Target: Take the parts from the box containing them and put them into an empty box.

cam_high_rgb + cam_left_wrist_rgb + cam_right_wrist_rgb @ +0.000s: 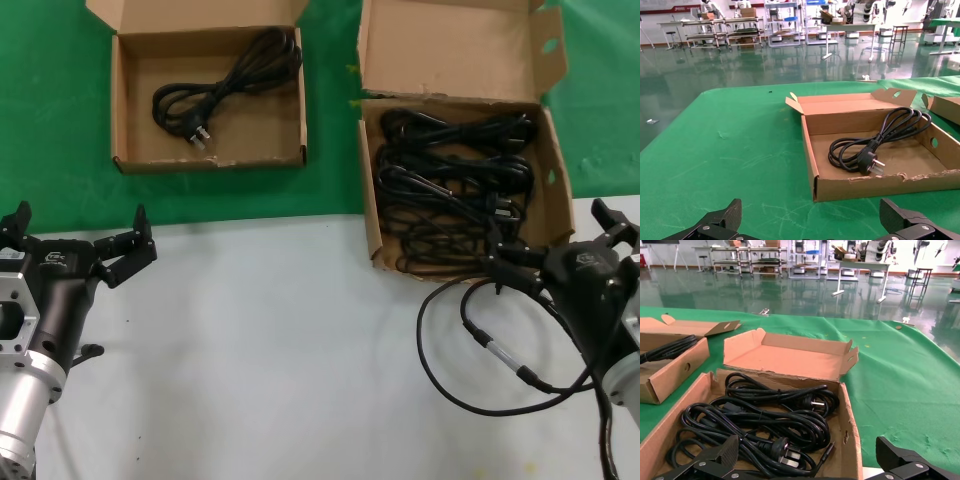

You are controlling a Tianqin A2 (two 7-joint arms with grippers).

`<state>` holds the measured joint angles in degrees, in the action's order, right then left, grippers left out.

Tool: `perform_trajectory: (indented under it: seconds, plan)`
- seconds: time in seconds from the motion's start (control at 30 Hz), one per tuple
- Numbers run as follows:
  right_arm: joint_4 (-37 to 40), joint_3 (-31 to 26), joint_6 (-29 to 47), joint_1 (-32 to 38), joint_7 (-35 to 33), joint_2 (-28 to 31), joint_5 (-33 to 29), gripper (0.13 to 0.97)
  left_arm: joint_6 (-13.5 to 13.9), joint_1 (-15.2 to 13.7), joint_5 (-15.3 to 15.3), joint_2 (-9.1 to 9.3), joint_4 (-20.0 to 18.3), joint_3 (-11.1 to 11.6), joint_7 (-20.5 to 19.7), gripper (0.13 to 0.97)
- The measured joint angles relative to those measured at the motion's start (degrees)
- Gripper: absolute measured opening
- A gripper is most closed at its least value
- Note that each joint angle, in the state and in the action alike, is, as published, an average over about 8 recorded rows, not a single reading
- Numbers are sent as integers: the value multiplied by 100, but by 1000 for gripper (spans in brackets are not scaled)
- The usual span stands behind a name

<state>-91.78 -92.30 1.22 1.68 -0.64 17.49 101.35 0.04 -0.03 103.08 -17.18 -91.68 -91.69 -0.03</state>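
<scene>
The larger, deeper cardboard box (553,170) with a tall lid stands at the right and holds several coiled black power cords (455,170); they also show in the right wrist view (765,425). The smaller, shallow box (135,110) at the left holds one coiled cord (225,85), seen with its plug in the left wrist view (870,150). My right gripper (560,240) is open and empty just at the near edge of the larger box (852,440). My left gripper (75,240) is open and empty over the white table, well short of the smaller box (880,187).
The boxes sit on green cloth (330,190); the near half is a white table (260,350). The robot's own thick black cable with a silver connector (497,352) loops on the white table in front of the larger box.
</scene>
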Motion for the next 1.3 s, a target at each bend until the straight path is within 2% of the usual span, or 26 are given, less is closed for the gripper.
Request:
perform_trajectory:
  seconds: [1.3]
  plan:
    - [0,0,0,0,0,0,0,966,0,0,0,0,0,0,0,966]
